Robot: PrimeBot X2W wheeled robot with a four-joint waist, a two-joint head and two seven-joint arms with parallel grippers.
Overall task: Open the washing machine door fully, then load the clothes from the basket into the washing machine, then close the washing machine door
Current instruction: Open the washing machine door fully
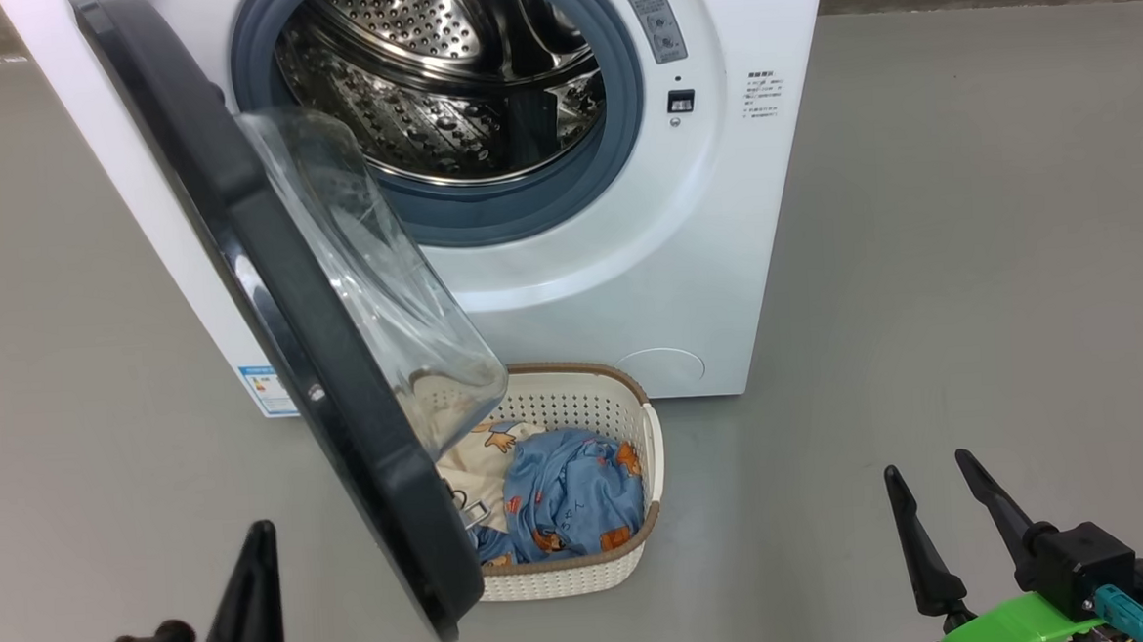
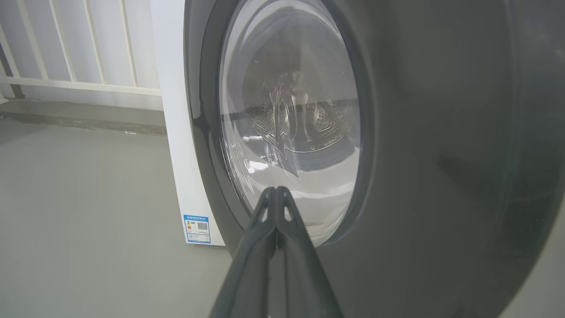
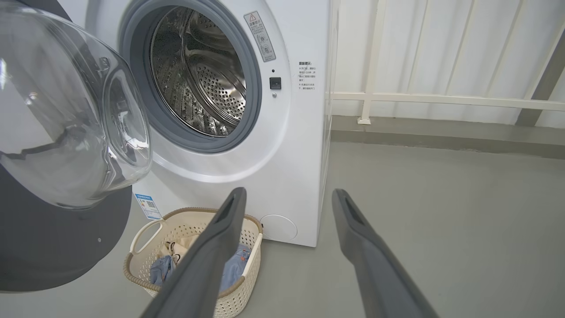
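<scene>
The washing machine (image 1: 646, 258) stands with its steel drum (image 1: 442, 83) exposed. The washing machine door (image 1: 332, 412) hangs partly open, swung out towards me, its clear glass bowl (image 1: 374, 282) over the left part of the basket (image 1: 576, 409). The clothes (image 1: 571, 492), blue bear-print fabric with a cream piece, lie in that basket. My left gripper (image 1: 262, 533) is shut on nothing, left of the door's lower edge; in the left wrist view its shut tips (image 2: 276, 191) point at the door's outer face (image 2: 441, 154). My right gripper (image 1: 926, 467) is open, right of the basket.
In the right wrist view my open gripper (image 3: 288, 194) points at the machine's lower front (image 3: 282, 176), with the basket (image 3: 128, 276) to its left. White railing (image 3: 441, 99) runs along the wall behind. Bare grey floor (image 1: 971, 290) lies to the machine's right.
</scene>
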